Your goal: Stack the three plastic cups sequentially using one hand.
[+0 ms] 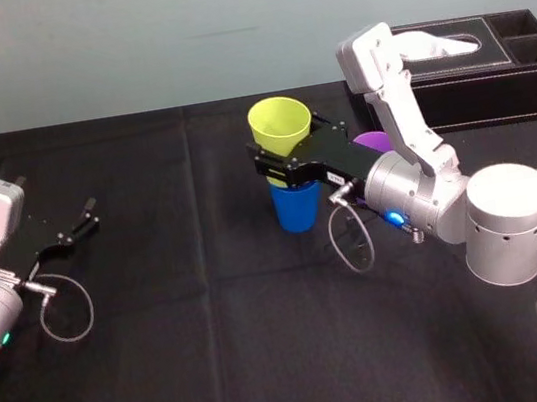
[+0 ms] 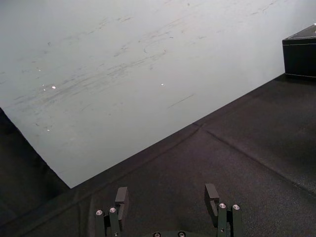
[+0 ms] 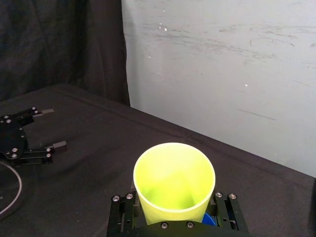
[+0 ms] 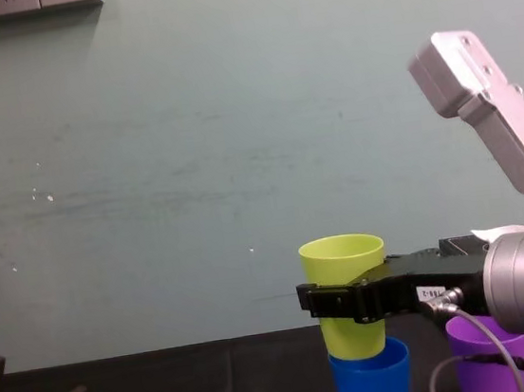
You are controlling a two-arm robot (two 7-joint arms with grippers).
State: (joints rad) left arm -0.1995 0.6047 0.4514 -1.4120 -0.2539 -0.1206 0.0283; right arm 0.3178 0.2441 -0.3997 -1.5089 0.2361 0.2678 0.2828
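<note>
While pincer-held [image 4: 348, 302], yellow-green cup [image 4: 342, 258] over blue [image 4: 372, 383]

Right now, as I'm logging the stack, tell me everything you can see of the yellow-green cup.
The yellow-green cup is a smooth, tapered tumbler, plastic by its look, open mouth up and empty inside. It is held upright, clamped at mid-height on both sides by the right hand, above the black table. Its base is at or just inside the mouth of the blue cup; whether they touch I cannot tell. The left hand is open, far off it.
</note>
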